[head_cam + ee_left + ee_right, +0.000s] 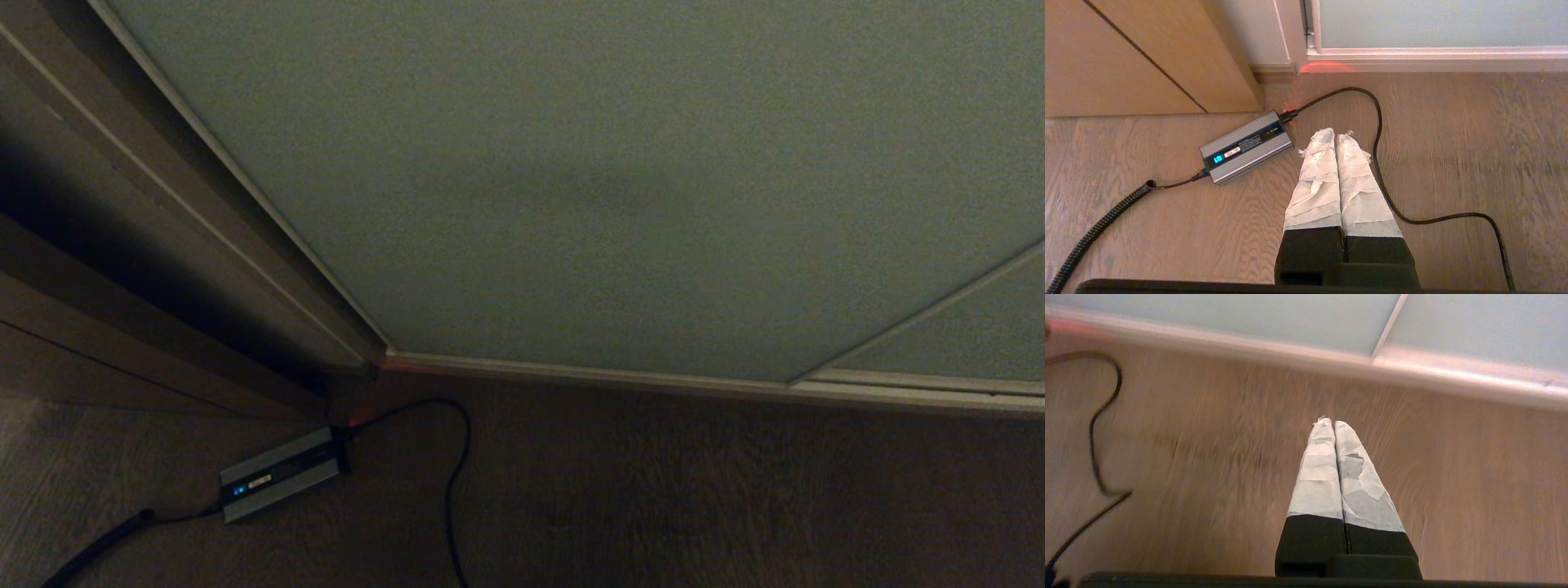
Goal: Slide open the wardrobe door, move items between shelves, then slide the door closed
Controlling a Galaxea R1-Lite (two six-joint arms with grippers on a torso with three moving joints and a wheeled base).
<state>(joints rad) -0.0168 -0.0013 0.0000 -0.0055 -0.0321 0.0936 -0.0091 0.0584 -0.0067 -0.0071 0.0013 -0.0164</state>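
My head camera faces the sliding wardrobe door (612, 180), drawn fully across above the wood floor (694, 490). Both my left gripper (1335, 136) and right gripper (1329, 424) hang over the floor, jaws pressed together and empty, a charger box (1247, 147) beside the left.

Grey-green door (612, 180), wood-grain floor (694, 498)

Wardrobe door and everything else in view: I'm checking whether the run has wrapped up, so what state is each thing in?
Door: shut, panel covering the opening down to the bottom rail.
Charger: on the floor, blue display lit, cable plugged in.
Left claw: shut, empty, over the floor beside the charger.
Right claw: shut, empty, over bare floor before the door.
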